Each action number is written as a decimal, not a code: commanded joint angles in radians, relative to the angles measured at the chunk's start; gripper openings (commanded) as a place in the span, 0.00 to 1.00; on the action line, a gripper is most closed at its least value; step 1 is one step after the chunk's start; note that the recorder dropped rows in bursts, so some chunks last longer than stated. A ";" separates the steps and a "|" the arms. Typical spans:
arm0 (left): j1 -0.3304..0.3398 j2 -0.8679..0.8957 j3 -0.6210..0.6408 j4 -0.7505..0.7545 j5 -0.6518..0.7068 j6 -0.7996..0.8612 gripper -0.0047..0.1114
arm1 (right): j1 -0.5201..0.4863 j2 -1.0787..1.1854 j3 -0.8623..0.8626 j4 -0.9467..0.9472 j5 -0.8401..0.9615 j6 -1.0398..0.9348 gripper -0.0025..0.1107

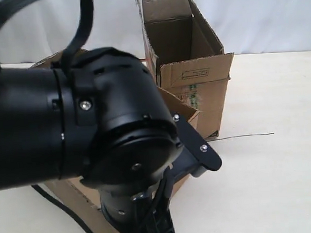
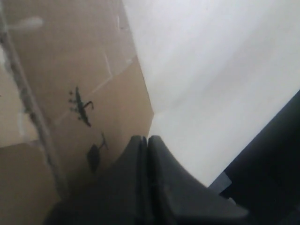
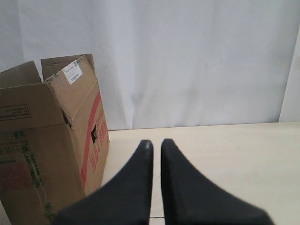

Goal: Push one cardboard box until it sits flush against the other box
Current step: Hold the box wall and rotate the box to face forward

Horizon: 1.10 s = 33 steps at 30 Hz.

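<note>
The cardboard box (image 2: 93,70) fills the left part of the left wrist view, its brown side carrying small black handling symbols (image 2: 80,105). My left gripper (image 2: 147,138) is shut and empty, its tips close against that side near a corner of the box. In the exterior view the left arm (image 1: 92,120) hides most of this box; parts show around the arm, one corner (image 1: 182,105) overlapping the front of the other box (image 1: 195,82). I cannot tell whether the two touch. The other box (image 3: 47,140) stands tall, with a red label (image 3: 91,136). My right gripper (image 3: 153,143) hovers beside it over the table, only a thin slit between its fingers, holding nothing.
The pale table (image 1: 276,183) stretches out to the right of the boxes. A thin dark wire (image 1: 246,136) lies on it near the tall box. A black cable (image 1: 60,207) trails under the left arm. A white curtain (image 3: 187,61) closes off the back.
</note>
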State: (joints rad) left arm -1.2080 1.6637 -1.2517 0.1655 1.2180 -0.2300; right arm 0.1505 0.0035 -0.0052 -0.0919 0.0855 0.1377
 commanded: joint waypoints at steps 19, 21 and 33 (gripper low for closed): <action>0.005 -0.121 0.041 0.073 0.003 0.019 0.04 | 0.004 -0.004 0.005 -0.001 -0.009 -0.005 0.07; 0.021 -0.126 0.041 0.064 0.003 0.019 0.04 | 0.004 -0.004 0.005 -0.001 -0.009 -0.005 0.07; 0.040 -0.115 0.041 -0.025 0.003 0.079 0.04 | 0.004 -0.004 0.005 -0.001 -0.009 -0.005 0.07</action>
State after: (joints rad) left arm -1.1745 1.5447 -1.2127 0.1117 1.1877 -0.1591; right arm 0.1505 0.0035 -0.0052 -0.0919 0.0855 0.1377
